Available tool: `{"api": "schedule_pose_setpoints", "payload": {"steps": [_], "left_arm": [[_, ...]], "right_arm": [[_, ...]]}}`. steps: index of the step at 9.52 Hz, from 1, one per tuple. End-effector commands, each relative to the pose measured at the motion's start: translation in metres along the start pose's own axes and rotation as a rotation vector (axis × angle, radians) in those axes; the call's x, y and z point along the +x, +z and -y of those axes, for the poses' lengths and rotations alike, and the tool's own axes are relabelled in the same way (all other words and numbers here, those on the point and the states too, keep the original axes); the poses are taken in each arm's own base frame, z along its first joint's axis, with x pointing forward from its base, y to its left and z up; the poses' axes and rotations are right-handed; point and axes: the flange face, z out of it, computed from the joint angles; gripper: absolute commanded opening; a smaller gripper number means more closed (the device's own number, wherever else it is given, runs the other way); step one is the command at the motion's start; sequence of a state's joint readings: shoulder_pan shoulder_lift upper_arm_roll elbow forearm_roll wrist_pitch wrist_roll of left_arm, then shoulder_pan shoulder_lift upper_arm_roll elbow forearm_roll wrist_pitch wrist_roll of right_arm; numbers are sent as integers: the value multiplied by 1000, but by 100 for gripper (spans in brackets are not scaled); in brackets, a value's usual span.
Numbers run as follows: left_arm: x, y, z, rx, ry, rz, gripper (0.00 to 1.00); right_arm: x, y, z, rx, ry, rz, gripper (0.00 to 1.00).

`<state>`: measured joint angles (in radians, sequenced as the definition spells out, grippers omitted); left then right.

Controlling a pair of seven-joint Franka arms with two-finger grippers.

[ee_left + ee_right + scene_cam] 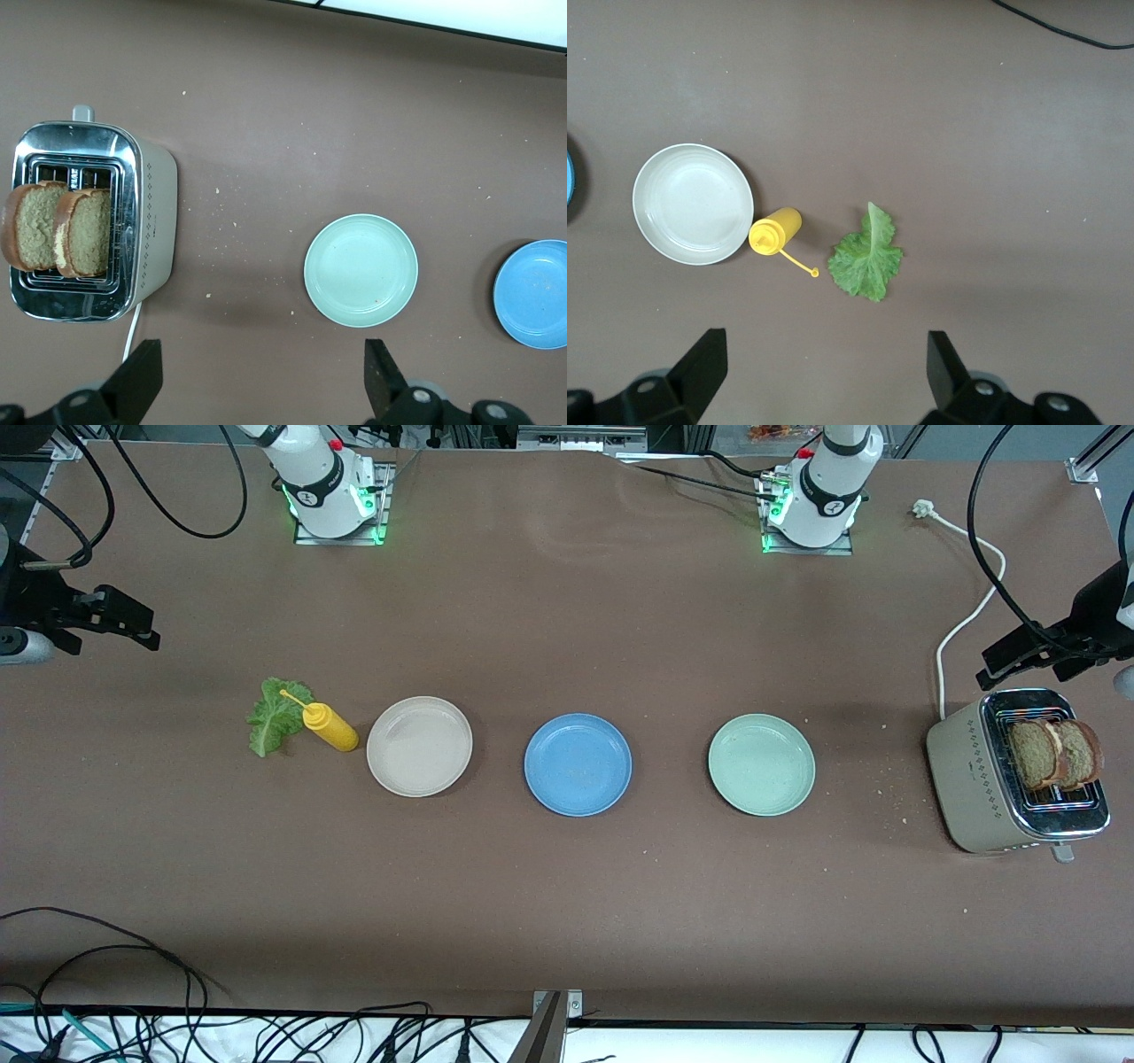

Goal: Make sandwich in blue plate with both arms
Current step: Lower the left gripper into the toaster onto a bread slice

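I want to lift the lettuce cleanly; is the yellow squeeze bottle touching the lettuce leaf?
Apart. The right wrist view shows bare table between the yellow squeeze bottle, its tethered cap included, and the lettuce leaf; the front view's overlap is only perspective.

Blue plate [578,764] matt plastic; toaster [974,779] top shiny metal; table [567,912] covering matt brown.

Robot lab: bolted arm bases [337,509], cables [133,1027].

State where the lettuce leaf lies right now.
In the front view the lettuce leaf lies flat on the table toward the right arm's end, beside the yellow squeeze bottle, which stands between it and the beige-white plate.
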<state>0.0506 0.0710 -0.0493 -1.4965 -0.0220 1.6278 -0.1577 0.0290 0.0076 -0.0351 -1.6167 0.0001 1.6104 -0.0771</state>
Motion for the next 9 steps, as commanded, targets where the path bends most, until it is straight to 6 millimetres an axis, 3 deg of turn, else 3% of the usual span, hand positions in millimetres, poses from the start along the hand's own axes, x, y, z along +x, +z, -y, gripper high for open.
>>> {"api": "schedule_pose_setpoints", "payload": {"steps": [1, 4, 5, 7, 9], "left_arm": [[0, -4, 7, 22, 10, 2, 100], [3, 0, 25, 72, -6, 4, 100], [7, 5, 39, 76, -30, 13, 100], [18, 20, 81, 80, -23, 38, 100], [32, 55, 128, 71, 3, 95, 100]], "right_arm": [[-4, -2, 3, 8, 11, 3, 100], [-4, -1, 3, 10, 13, 4, 100], [-4, -2, 3, 10, 13, 2, 100], [-4, -2, 3, 10, 13, 2, 100], [-4, -1, 3, 10, 13, 4, 100]]}}
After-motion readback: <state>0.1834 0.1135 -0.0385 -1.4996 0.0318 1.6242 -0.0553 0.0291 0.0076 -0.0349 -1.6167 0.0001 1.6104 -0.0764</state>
